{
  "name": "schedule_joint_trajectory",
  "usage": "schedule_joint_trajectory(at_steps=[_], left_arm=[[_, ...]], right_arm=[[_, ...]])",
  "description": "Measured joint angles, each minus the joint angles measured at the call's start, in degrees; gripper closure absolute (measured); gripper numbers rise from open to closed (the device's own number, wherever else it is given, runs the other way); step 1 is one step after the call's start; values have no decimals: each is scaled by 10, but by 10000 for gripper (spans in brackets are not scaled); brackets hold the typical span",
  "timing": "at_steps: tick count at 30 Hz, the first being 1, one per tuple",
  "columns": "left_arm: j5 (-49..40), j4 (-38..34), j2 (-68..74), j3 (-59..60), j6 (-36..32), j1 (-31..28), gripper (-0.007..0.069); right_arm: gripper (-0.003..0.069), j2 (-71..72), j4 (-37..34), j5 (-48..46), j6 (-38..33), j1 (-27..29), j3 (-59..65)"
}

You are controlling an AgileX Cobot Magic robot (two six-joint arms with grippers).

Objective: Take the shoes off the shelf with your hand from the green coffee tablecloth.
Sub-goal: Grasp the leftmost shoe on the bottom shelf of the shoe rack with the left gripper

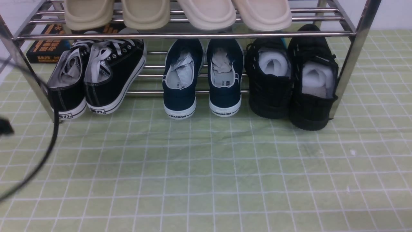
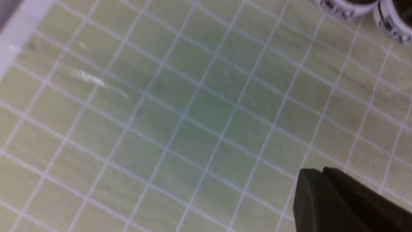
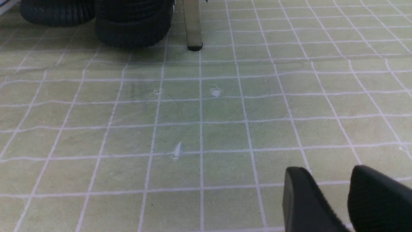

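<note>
The pair of black canvas low-top sneakers [image 1: 107, 84], with flat white laces, metal eyelets and white rubber soles ringed by a thin black stripe, is sitting at the left end of the lower tier of the shiny chrome tube rack [image 1: 193, 34]. Their toes are leaning up on the round bars while their rounded heels are resting on the pale green cloth with white grid lines [image 1: 206, 167], which is lying slightly wrinkled. The left sneaker is pressing against the right one.

Beside them, navy slip-ons with white soles [image 1: 179, 96] are holding crumpled paper, and all-black textured shoes [image 1: 309, 96] are holding rolled white foam. Beige moulded slippers [image 1: 145, 14] are lying on the top tier. A black box with orange lettering [image 1: 45, 48] is standing behind the sneakers. A thin black cable [image 1: 48, 151] is curving across the left side.

In the left wrist view, the left gripper [image 2: 322, 170] is hovering over bare cloth with its matte black fingers pressed together on nothing, the sneakers' white heels [image 2: 347, 6] well apart from it. The right gripper [image 3: 330, 172] is hanging with its rounded fingers spread, cloth showing between them, near the rack's capped leg [image 3: 193, 32].
</note>
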State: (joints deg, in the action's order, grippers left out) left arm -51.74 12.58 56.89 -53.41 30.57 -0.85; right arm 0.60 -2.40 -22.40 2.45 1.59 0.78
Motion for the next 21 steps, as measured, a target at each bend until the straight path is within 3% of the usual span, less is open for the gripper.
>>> schedule_joint_trajectory(at_steps=[4, 11, 14, 21], left_arm=[[-3, 7, 79, -75, -6, 0, 462], [-5, 3, 225, -209, -52, 0, 195], [-2, 2, 278, -256, -74, 0, 113], [40, 2, 350, -276, -92, 0, 92]], right_arm=[[420, 0, 0, 0, 0, 0, 0], [420, 0, 0, 0, 0, 0, 0], [420, 0, 0, 0, 0, 0, 0], [420, 0, 0, 0, 0, 0, 0]])
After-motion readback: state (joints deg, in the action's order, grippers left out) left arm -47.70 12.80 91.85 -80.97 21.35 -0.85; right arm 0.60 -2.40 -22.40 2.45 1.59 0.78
